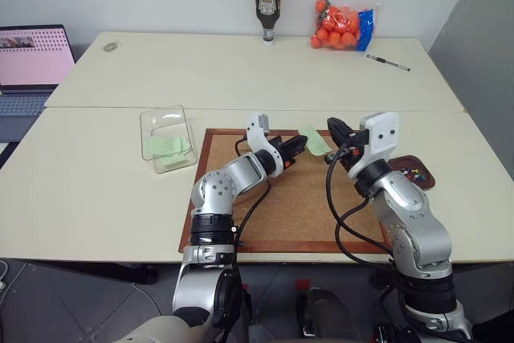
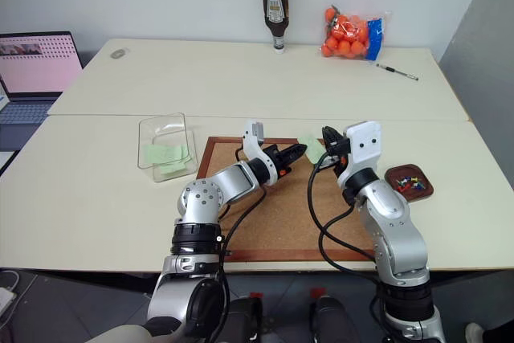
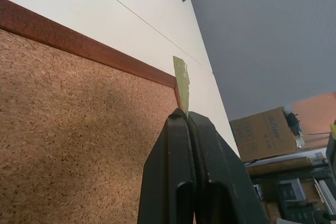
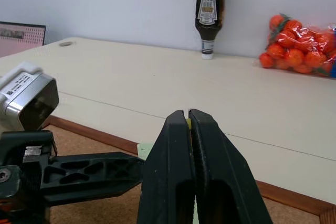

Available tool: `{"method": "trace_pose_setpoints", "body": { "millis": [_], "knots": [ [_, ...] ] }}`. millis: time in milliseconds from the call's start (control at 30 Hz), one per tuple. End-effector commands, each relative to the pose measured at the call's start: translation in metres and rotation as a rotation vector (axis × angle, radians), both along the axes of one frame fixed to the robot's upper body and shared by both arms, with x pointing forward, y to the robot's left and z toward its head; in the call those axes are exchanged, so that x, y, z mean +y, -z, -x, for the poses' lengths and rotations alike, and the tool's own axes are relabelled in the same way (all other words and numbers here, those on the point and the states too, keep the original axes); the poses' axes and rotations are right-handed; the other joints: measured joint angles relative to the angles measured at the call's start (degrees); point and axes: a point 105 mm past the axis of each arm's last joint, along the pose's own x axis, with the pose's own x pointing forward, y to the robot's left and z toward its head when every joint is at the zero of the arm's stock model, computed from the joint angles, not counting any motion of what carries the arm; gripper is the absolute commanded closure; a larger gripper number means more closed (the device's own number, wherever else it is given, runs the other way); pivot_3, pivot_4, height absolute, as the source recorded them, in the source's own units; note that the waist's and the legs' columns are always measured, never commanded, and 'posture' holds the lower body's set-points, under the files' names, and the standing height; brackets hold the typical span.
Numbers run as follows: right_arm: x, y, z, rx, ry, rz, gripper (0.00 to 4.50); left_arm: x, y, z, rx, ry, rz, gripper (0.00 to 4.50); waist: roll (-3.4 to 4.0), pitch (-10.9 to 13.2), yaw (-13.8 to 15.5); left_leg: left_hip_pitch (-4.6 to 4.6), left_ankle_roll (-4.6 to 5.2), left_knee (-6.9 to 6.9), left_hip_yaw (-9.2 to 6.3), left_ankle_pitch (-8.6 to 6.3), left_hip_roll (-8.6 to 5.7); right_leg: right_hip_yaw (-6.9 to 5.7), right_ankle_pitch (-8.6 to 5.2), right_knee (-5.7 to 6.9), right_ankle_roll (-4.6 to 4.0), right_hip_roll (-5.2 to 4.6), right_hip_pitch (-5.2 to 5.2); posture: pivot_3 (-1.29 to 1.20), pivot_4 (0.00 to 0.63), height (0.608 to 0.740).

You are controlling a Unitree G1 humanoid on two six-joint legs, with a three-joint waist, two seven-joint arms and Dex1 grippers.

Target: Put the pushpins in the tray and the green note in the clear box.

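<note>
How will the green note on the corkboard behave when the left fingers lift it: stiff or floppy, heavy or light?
The green note is a thin paper slip, so probably very light and floppy. The left gripper pinches only its edge, so the free part may bend or flutter. It might slip or tear if pulled quickly from the corkboard.

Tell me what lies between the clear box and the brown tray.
In the left eye view, the corkboard lies between the clear box and the tray, with both end effectors over it.
</note>
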Motion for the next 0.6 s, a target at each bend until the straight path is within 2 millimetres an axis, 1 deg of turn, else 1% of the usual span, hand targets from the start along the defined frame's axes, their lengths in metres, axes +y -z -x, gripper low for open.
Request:
{"method": "trace_pose_setpoints", "body": {
  "millis": [33,133,200,267,333,367,467,533,600],
  "knots": [
    [-0.019,-0.016,0.010,-0.059,0.063,-0.027,4.50,-0.011,-0.004,0.008,-0.086,0.040,-0.033,4.47,0.00,0.00,0.02,0.00,0.00,0.00,0.00,0.00,0.00,0.00,0.00,0.00,0.00,0.00,0.00,0.00,0.150,0.740],
    [-0.050,0.001,0.017,0.026,0.166,0.001,4.50,-0.007,-0.018,0.019,-0.355,0.096,-0.215,4.47,0.01,0.00,0.06,-0.01,-0.01,-0.05,0.04,-0.01,-0.04,0.02,-0.01,-0.04,-0.01,0.00,0.00,0.00,0.150,0.740],
    [-0.081,0.014,0.021,0.094,0.294,0.028,4.50,-0.003,-0.021,0.027,-0.494,0.124,-0.305,4.47,0.02,-0.01,0.08,0.00,-0.07,-0.07,0.03,-0.02,0.02,0.06,-0.01,-0.04,-0.05,-0.02,-0.01,0.00,0.150,0.740],
    [-0.107,0.022,0.024,0.153,0.402,0.045,4.50,-0.001,-0.024,0.032,-0.569,0.139,-0.345,4.47,0.03,-0.01,0.14,0.00,-0.09,-0.07,0.03,-0.03,0.05,0.10,-0.02,-0.02,-0.07,-0.05,-0.04,0.00,0.150,0.740],
    [-0.125,0.029,0.026,0.202,0.474,0.058,4.50,0.000,-0.026,0.035,-0.612,0.144,-0.363,4.47,0.03,-0.01,0.17,0.04,-0.08,-0.05,0.03,-0.03,0.05,0.11,-0.02,0.01,-0.07,-0.08,-0.03,0.00,0.150,0.740],
    [-0.133,0.033,0.027,0.228,0.502,0.063,4.50,0.000,-0.027,0.035,-0.629,0.146,-0.371,4.47,0.03,-0.01,0.18,0.04,-0.07,-0.03,0.02,-0.03,0.05,0.09,-0.02,0.02,-0.07,-0.08,-0.02,0.00,0.150,0.740],
    [-0.146,0.043,0.026,0.287,0.547,0.062,4.50,0.001,-0.029,0.036,-0.654,0.147,-0.379,4.47,0.03,-0.01,0.05,0.14,-0.05,-0.02,0.03,-0.03,0.05,0.10,-0.01,0.03,-0.06,-0.06,0.04,0.00,0.150,0.740],
    [-0.152,0.050,0.024,0.318,0.563,0.049,4.50,0.001,-0.030,0.035,-0.665,0.147,-0.383,4.47,0.03,-0.01,-0.03,0.15,-0.05,-0.02,0.03,-0.03,0.05,0.09,-0.01,0.03,-0.06,-0.01,0.04,0.00,0.150,0.740],
    [-0.154,0.053,0.020,0.331,0.559,0.043,4.50,0.001,-0.030,0.034,-0.674,0.146,-0.388,4.47,0.03,-0.01,-0.02,0.15,-0.05,-0.04,0.04,-0.03,0.04,0.07,-0.02,0.03,-0.08,0.05,0.04,0.00,0.150,0.740]
  ]
}}
